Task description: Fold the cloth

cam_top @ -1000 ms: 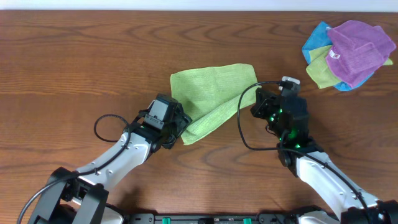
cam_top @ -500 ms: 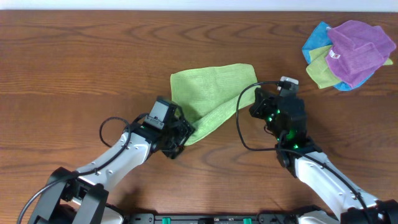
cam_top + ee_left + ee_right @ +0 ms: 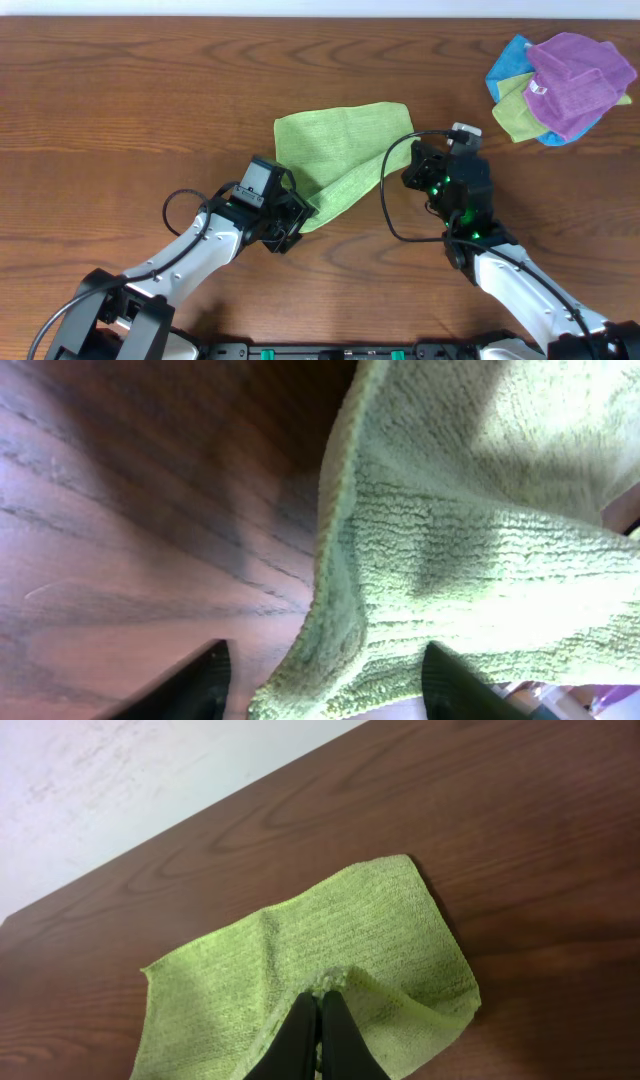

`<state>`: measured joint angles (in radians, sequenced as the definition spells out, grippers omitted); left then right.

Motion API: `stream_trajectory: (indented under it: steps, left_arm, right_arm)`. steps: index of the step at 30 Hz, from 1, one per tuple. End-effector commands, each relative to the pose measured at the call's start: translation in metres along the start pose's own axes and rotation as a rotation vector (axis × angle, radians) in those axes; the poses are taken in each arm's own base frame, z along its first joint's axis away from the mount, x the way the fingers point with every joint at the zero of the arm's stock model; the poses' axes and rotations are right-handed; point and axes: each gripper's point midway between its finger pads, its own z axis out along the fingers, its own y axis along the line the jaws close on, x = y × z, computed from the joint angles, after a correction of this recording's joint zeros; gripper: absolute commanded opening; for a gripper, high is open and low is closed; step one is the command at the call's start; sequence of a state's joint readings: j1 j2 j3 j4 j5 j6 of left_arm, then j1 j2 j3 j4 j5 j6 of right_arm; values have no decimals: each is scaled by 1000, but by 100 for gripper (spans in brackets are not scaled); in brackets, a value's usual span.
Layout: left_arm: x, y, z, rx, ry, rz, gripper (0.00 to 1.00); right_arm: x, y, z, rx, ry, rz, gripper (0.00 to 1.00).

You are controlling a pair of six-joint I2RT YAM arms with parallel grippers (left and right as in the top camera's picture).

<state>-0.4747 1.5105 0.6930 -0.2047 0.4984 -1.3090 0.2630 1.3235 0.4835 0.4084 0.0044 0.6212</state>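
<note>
The green cloth (image 3: 340, 150) lies partly folded in the middle of the wooden table. Its front part is lifted over toward the back. My left gripper (image 3: 292, 215) is open at the cloth's lower left corner; in the left wrist view the cloth's edge (image 3: 330, 660) hangs between the two spread fingers (image 3: 325, 690). My right gripper (image 3: 408, 168) is shut on the cloth's right edge; in the right wrist view its closed fingers (image 3: 320, 1005) pinch a raised fold of the cloth (image 3: 300, 940).
A pile of blue, green and purple cloths (image 3: 560, 85) lies at the back right. The table's far edge (image 3: 200, 810) meets a white wall. A black cable (image 3: 385, 200) loops beside the right arm.
My left gripper has moved a little right, onto the cloth's lower left corner. The right gripper has stayed put, still holding the cloth.
</note>
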Motion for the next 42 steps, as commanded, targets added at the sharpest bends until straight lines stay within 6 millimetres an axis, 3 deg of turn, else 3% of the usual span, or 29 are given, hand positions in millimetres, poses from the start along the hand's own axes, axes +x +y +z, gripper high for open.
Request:
stream_trajectory:
  steps: [1, 3, 6, 9, 12, 22, 28, 38, 42]
  left_arm:
    - [0, 4, 2, -9, 9, -4, 46]
    - [0, 4, 2, -8, 9, -4, 35]
    - [1, 4, 2, -8, 10, -5, 34]
    - [2, 3, 1, -6, 17, -5, 26]
    - [2, 3, 1, -6, 16, -5, 7]
    - [-3, 0, 0, 12, 7, -6, 6]
    - [-39, -36, -13, 173, -92, 66, 6]
    - [-77, -26, -25, 153, -226, 6, 6]
    - [-99, -51, -39, 255, -319, 83, 6]
  right_arm:
    - [-8, 5, 2, -1, -21, 7, 1]
    - [-8, 5, 2, -1, -21, 7, 2]
    - [-8, 5, 2, -1, -21, 7, 1]
    - [-8, 5, 2, -1, -21, 7, 1]
    - [-8, 5, 2, -1, -21, 7, 1]
    - [-8, 5, 2, -2, -21, 7, 2]
    - [-8, 6, 2, -7, -19, 7, 1]
    - [8, 0, 1, 25, 39, -11, 2]
    - [2, -4, 1, 54, 8, -12, 2]
